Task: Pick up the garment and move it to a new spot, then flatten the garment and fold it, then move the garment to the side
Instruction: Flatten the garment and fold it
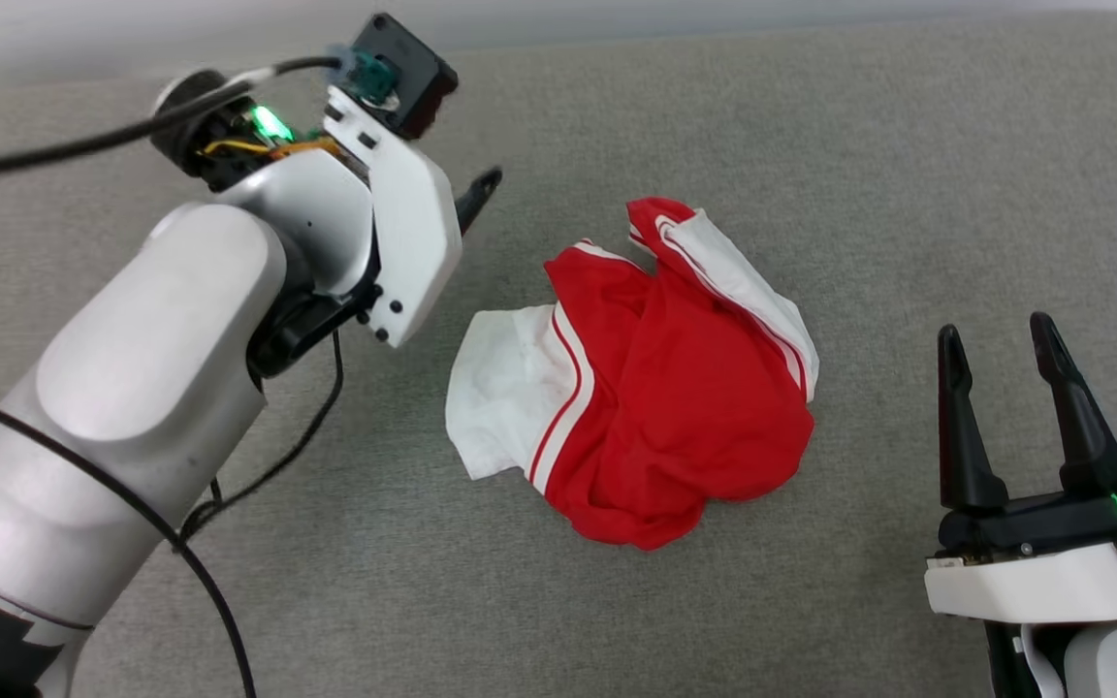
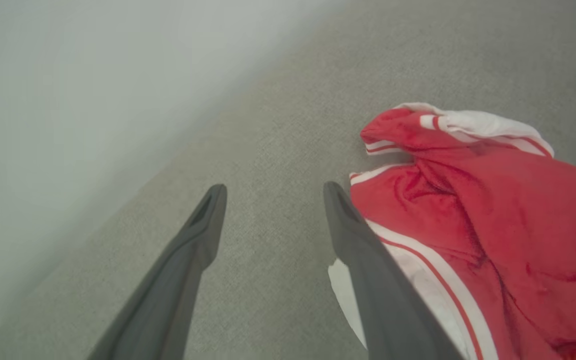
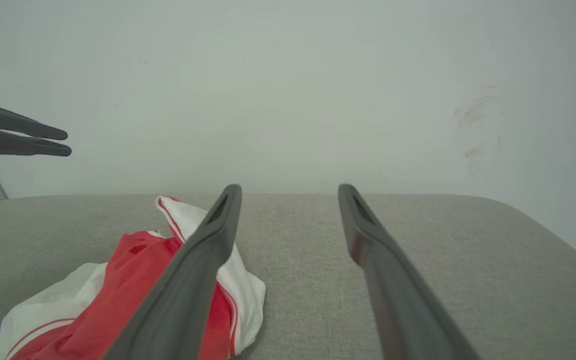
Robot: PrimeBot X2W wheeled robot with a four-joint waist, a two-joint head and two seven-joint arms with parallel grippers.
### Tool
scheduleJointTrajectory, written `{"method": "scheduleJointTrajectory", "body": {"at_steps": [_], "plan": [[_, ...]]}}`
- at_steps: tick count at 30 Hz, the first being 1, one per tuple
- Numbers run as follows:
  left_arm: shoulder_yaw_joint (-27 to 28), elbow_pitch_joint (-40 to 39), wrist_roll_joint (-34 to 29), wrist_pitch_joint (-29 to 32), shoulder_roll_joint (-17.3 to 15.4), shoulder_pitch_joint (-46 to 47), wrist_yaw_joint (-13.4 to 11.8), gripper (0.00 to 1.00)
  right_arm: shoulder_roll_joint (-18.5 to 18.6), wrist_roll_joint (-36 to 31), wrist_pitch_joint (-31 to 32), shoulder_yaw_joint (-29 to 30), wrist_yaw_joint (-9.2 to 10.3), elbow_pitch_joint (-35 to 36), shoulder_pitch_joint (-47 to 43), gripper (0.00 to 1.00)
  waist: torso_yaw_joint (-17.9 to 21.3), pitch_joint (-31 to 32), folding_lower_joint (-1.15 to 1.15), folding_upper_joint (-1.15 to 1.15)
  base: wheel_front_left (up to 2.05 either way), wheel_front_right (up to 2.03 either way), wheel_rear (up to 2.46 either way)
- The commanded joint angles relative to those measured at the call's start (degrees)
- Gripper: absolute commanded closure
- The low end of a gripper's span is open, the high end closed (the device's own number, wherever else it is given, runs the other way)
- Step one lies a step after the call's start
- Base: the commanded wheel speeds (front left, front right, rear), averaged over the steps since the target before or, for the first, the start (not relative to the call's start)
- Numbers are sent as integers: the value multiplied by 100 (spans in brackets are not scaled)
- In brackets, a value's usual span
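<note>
We see the red T-shirt (image 1: 675,388) lying crumpled in a heap in the middle of the grey fabric surface (image 1: 811,145), between our two arms. Our left pincer (image 2: 274,192) hovers just beside its white sleeve (image 1: 505,378), fingers apart and empty. Our right pincer (image 1: 995,334) is near the other side, also spread wide with nothing in it. We judge the cloth light, soft and limp, so it will sag when lifted. A raised red fold on top, or the striped trim (image 1: 568,388), seems the best place to pinch.

Red garment (image 1: 675,388), white striped sleeves
</note>
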State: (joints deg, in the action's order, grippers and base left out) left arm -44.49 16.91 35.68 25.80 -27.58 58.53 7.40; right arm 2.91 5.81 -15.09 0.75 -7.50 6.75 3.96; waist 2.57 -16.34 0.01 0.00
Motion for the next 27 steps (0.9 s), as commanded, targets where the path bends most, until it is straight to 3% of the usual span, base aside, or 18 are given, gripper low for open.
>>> {"method": "scheduleJointTrajectory", "body": {"at_steps": [1,9,18,19,20,27], "plan": [[-295,42,268,289,-83,126,-4,0,-5,-14,-12,-8,2,31,89,0,97,-130,-1,0,0,0,0],[-1722,-46,1497,1738,-547,712,-3,0,-6,-17,-12,-16,2,73,294,0,279,-486,-1,0,0,0,0],[-2890,269,1752,2067,-619,608,-3,0,-6,65,-12,-115,2,78,461,0,453,-715,-1,0,0,0,0],[-2908,255,1749,2122,-624,567,-3,7,-6,70,-12,-111,2,73,457,0,455,-710,-1,0,0,0,0],[-2921,238,1724,2119,-635,546,-3,98,-6,67,-12,-102,2,67,445,0,451,-699,-1,0,0,0,0],[-2884,142,1859,1374,-717,713,-3,100,-6,79,-12,-52,2,-19,282,0,291,-366,-1,0,0,0,0]]}}
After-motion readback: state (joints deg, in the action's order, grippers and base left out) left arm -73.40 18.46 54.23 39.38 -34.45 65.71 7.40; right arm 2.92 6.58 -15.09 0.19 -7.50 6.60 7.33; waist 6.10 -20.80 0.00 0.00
